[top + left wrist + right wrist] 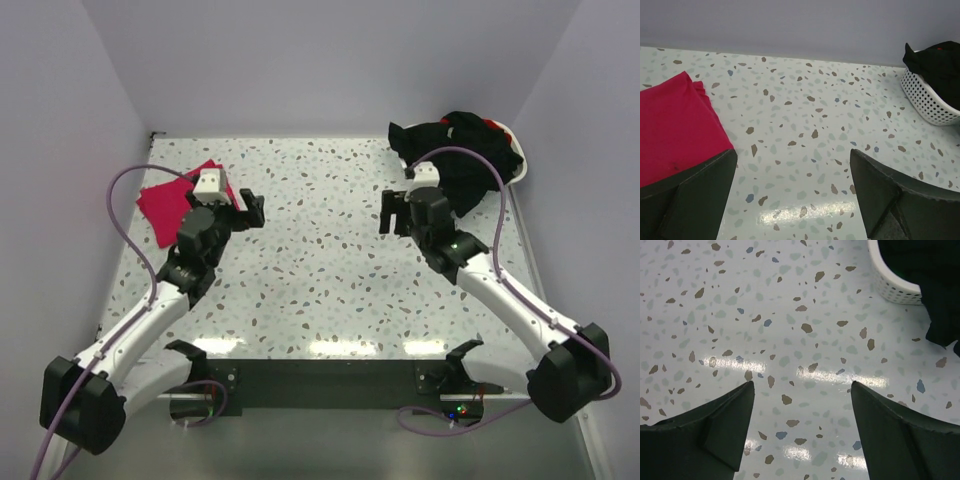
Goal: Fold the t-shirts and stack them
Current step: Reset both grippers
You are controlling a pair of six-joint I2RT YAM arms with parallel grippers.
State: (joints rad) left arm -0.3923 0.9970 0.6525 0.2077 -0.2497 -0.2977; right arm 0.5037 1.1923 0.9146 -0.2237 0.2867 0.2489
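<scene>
A folded pinkish-red t-shirt (pixel 165 205) lies flat at the table's far left; it also shows in the left wrist view (pixel 672 127). Black t-shirts (pixel 470 150) are heaped in a white basket (pixel 517 170) at the far right, one hanging over the rim onto the table. They show in the left wrist view (pixel 937 62) and in the right wrist view (pixel 935 285). My left gripper (pixel 254 212) is open and empty above the table, just right of the red shirt. My right gripper (pixel 392 212) is open and empty, left of the basket.
The speckled table (pixel 320 270) is boxed by pale walls at the back and both sides. The white perforated basket shows in the left wrist view (pixel 927 102) and in the right wrist view (pixel 892 287). Purple cables loop over both arms.
</scene>
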